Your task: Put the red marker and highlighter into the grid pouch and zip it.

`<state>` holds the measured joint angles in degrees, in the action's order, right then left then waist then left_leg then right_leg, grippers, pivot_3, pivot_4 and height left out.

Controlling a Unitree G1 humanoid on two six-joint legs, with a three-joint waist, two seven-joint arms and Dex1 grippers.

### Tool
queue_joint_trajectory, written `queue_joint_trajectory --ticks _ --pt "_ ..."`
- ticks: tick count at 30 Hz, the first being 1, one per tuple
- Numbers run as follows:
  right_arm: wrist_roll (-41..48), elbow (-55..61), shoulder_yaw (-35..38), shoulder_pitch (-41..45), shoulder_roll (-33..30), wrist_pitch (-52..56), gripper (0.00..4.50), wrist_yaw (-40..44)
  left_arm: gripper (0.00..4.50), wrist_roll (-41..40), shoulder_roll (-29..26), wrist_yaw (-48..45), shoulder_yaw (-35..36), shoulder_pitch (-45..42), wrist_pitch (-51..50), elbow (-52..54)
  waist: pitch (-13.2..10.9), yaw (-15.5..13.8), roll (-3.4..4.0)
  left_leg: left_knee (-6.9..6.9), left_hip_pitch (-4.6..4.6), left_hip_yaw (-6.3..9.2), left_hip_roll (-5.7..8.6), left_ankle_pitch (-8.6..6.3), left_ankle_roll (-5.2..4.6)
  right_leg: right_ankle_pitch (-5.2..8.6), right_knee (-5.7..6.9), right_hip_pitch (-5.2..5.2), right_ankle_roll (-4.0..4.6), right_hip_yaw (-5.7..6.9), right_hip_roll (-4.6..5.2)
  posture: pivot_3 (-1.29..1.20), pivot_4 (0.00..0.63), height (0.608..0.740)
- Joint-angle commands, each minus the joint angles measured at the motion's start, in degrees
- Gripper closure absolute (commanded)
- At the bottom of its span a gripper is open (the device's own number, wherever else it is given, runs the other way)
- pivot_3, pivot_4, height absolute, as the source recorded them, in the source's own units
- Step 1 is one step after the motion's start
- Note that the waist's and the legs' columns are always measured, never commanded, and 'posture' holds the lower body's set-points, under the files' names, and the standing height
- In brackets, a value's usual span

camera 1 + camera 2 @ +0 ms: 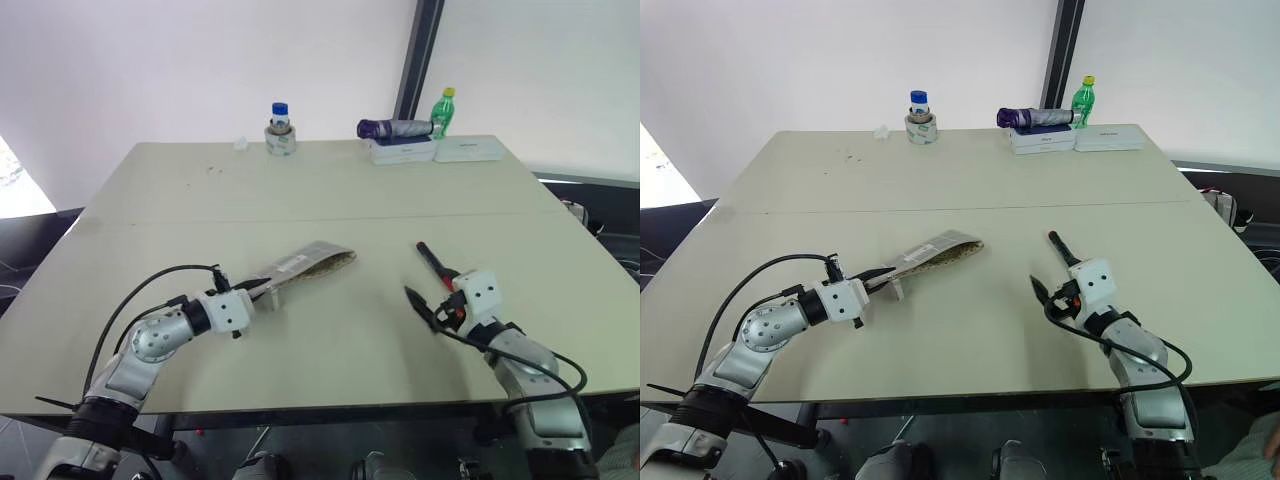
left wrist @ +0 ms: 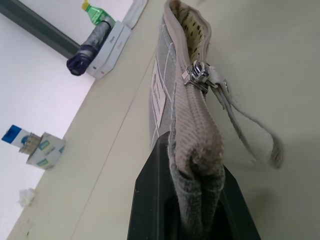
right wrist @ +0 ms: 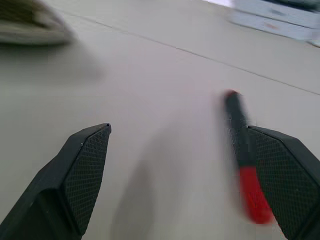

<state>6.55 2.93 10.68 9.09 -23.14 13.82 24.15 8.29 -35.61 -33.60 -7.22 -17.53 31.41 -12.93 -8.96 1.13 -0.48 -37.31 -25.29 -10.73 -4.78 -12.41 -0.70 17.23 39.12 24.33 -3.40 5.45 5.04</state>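
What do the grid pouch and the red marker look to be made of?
Grid pouch: woven fabric, matte; frayed threads show at the clamped end, and the zipper slider looks like shiny metal. Red marker: probably smooth plastic, with a black barrel and red end, though motion blur hides its finish.

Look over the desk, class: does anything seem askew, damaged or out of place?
The grid pouch is held up on edge by the left gripper, its mouth gaping and its zipper partly open. The red marker lies loose beside the open right gripper. Nothing looks spilled or damaged.
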Motion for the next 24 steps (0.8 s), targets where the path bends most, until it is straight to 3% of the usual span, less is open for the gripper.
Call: queue_joint_trajectory --ticks 1,12,15,19,21,22,24 --pt "0.33 -3.54 2.92 4.44 -1.73 -0.46 0.07 -2.29 4.5 0.0 -0.03 0.15 0.37 -0.86 0.15 0.11 0.0 -0.03 0.0 0.01 0.0 0.0 0.0 0.0 0.0 0.0 0.0 0.0 0.0 0.0 0.0 0.0 0.15 0.74" --pt "6.22 -20.77 1.32 16.82 -6.44 12.21 0.07 7.01 4.5 0.35 -0.77 0.86 1.07 1.09 -0.36 1.77 0.0 -0.13 0.0 0.05 -0.02 -0.05 0.01 0.02 0.02 0.0 0.0 0.0 0.0 -0.01 -0.01 0.0 0.15 0.74" --pt "4.01 -21.96 -0.46 16.73 -8.52 12.37 0.82 7.69 4.5 0.5 -0.86 1.31 1.41 1.77 -0.77 2.63 0.0 -0.17 0.01 0.05 -0.02 -0.05 0.0 0.01 0.0 0.0 0.0 0.0 0.0 -0.01 0.01 0.0 0.15 0.74" --pt "4.65 -19.29 -1.28 16.52 -8.64 12.44 2.84 8.75 4.5 0.43 -0.7 1.77 1.54 2.6 -1.47 3.57 0.0 -0.09 0.01 0.06 0.0 -0.04 -0.01 -0.06 -0.11 0.0 0.0 0.0 0.0 -0.01 0.0 0.0 0.15 0.74" --pt "6.69 -15.79 -2.25 15.82 -8.54 10.11 3.9 13.44 4.5 0.54 -0.62 1.95 1.33 2.78 -1.64 3.9 0.0 -0.11 0.01 0.05 -0.01 -0.04 -0.01 -0.05 -0.1 0.0 0.0 0.0 0.0 -0.01 0.01 0.0 0.15 0.74" --pt "7.44 -14.72 -2.5 15.54 -8.5 9.37 4.16 15.24 4.5 0.56 -0.61 1.99 1.26 2.8 -1.7 3.98 0.0 -0.13 0.01 0.05 -0.01 -0.04 -0.01 -0.05 -0.1 0.0 0.0 0.0 0.0 -0.01 0.01 0.0 0.15 0.74" --pt "10.68 -8.14 -5.5 12.64 -10.19 7.82 4.13 24.93 4.5 0.67 -0.38 1.95 0.93 2.42 -1.79 3.77 0.0 -0.26 0.01 0.07 -0.02 -0.05 -0.01 -0.05 -0.1 0.0 0.0 0.01 0.0 -0.01 0.0 0.0 0.15 0.74"
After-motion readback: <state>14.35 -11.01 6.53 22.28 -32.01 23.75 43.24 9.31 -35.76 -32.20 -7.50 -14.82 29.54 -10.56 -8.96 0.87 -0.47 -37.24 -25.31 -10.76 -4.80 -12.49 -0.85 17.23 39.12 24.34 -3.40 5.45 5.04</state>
